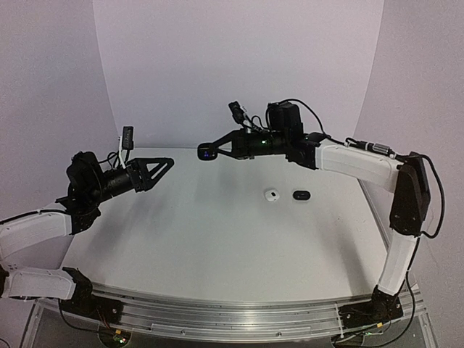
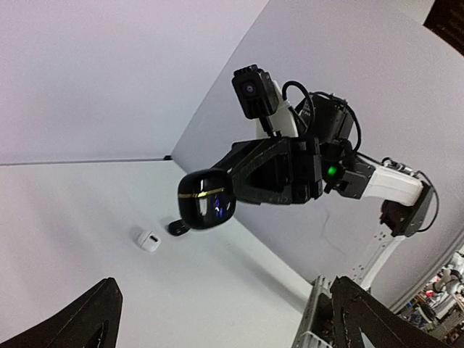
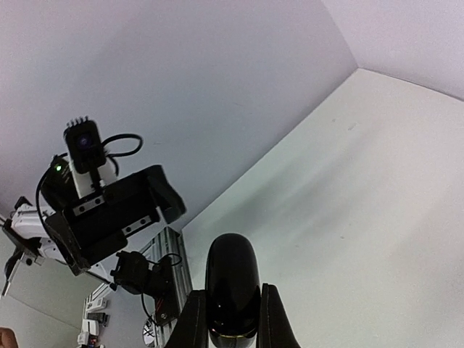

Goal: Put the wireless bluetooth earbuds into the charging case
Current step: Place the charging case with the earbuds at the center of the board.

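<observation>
- right claw [image 3: 232, 303] pinches a glossy black case [image 3: 232, 272] between its two fingers
- white worktop [image 3: 348, 217] fills the right, meeting a pale wall [image 3: 181, 72]
- left arm [image 3: 116, 217], topped by a small camera [image 3: 83, 145], hangs at far left

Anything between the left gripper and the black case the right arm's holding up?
Nothing visible: only air between the open left gripper and the black case clamped in the right gripper. The white piece and black piece lie on the table, off that line.

legible text: none | black charging case [image 2: 206, 199]: blue glow, no characters
</observation>
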`<action>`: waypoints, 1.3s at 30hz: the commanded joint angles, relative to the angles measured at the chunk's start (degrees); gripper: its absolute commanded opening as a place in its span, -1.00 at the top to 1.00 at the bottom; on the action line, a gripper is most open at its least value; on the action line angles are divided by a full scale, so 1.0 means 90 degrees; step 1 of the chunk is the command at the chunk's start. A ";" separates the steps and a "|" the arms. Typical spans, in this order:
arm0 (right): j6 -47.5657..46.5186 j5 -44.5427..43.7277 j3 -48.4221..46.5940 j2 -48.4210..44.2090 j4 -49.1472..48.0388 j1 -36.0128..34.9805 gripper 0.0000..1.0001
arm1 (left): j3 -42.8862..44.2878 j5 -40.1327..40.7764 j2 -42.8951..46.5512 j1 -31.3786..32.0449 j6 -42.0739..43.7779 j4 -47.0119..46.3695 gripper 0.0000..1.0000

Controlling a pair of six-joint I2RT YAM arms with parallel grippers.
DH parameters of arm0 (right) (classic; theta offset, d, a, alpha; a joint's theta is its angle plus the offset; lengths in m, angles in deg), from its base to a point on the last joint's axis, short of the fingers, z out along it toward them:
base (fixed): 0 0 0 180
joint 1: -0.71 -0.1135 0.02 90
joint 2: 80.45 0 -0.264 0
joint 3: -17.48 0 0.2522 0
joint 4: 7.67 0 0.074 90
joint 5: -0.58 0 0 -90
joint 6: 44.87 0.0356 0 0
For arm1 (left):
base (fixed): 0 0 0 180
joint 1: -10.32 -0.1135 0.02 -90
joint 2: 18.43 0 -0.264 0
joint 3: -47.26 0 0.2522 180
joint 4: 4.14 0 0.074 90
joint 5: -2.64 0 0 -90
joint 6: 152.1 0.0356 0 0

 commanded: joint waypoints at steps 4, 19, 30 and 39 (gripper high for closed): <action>0.0061 0.0095 0.0524 0.0377 0.0718 0.1014 1.00 | 0.0029 0.0677 0.0267 -0.0045 0.0755 0.1024 -0.99; -0.0293 0.0868 -0.0120 0.2599 0.1272 0.1876 1.00 | 0.0035 0.0389 0.0161 -0.0045 0.0749 0.0802 -0.99; -0.0174 0.0945 -0.0413 0.2974 0.1346 0.1869 1.00 | -0.0028 0.0392 0.0134 -0.0045 0.0720 0.0648 -0.99; -0.0146 0.0416 -0.0251 0.2970 0.1457 0.1854 0.48 | -0.0050 0.0437 0.0174 -0.0047 0.0715 0.0684 -0.99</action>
